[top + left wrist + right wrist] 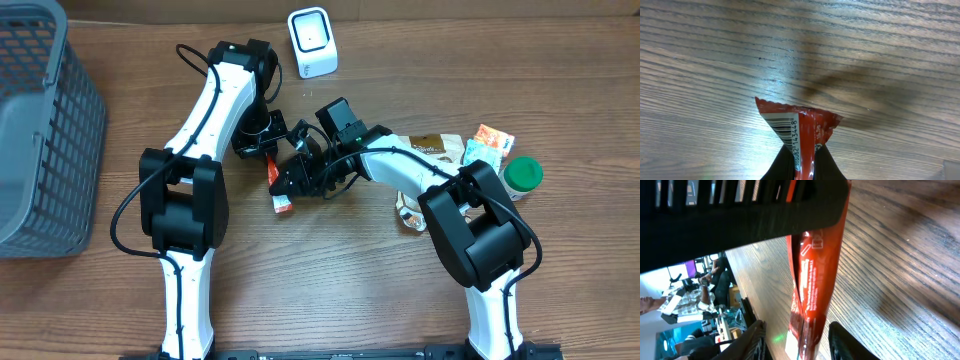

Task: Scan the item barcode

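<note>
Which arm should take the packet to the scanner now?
Left. The left gripper is shut on the packet, the barcode shows in its wrist view, and it sits nearer the scanner. The right gripper only straddles the packet, jaws open.

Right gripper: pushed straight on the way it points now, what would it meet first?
The red packet, which lies between the right gripper's open fingers and runs ahead. Beyond it, probably the left gripper clamping the packet's other end; depth is unclear.
</note>
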